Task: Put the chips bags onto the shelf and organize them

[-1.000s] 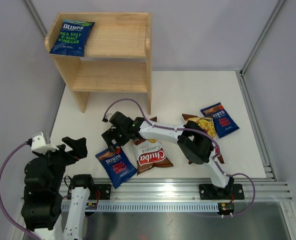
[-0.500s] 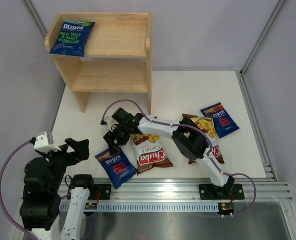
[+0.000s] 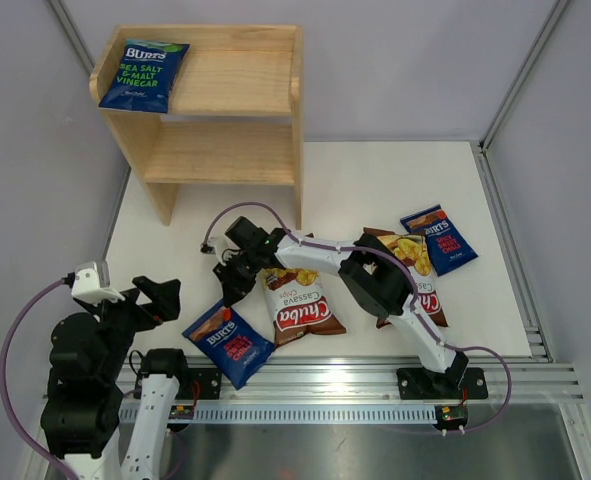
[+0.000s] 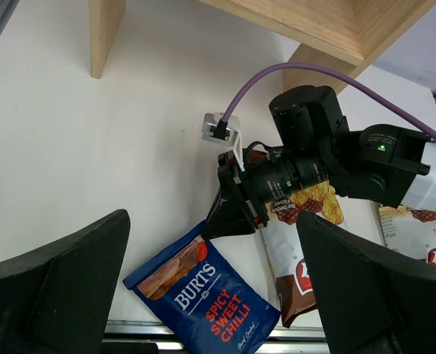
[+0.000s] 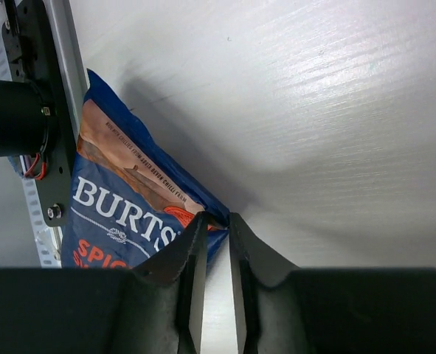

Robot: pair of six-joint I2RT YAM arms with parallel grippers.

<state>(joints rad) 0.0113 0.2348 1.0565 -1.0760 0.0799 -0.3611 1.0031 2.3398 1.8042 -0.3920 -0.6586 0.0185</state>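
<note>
A blue Burts spicy sweet chilli bag (image 3: 227,342) (image 4: 203,299) (image 5: 125,199) lies near the table's front edge. My right gripper (image 3: 233,285) (image 5: 218,217) is shut on its top corner, jaws nearly together. My left gripper (image 3: 145,300) hovers open to the left of that bag, holding nothing; its fingers (image 4: 70,280) frame the bag in the left wrist view. The wooden shelf (image 3: 225,150) stands at the back left with a green-text Burts bag (image 3: 143,75) on its top tier. Two Chuba bags (image 3: 300,310) (image 3: 415,275) and another blue Burts bag (image 3: 438,240) lie on the table.
A metal rail (image 3: 355,380) runs along the near table edge, close under the held bag. The right arm stretches low across one Chuba bag. Its purple cable (image 3: 255,207) loops up near the shelf's right leg. Walls and frame posts close in the sides.
The right gripper has closed from wide open onto the bag's top corner. The bag has swung and slid toward the front left. The left arm shifted slightly.
</note>
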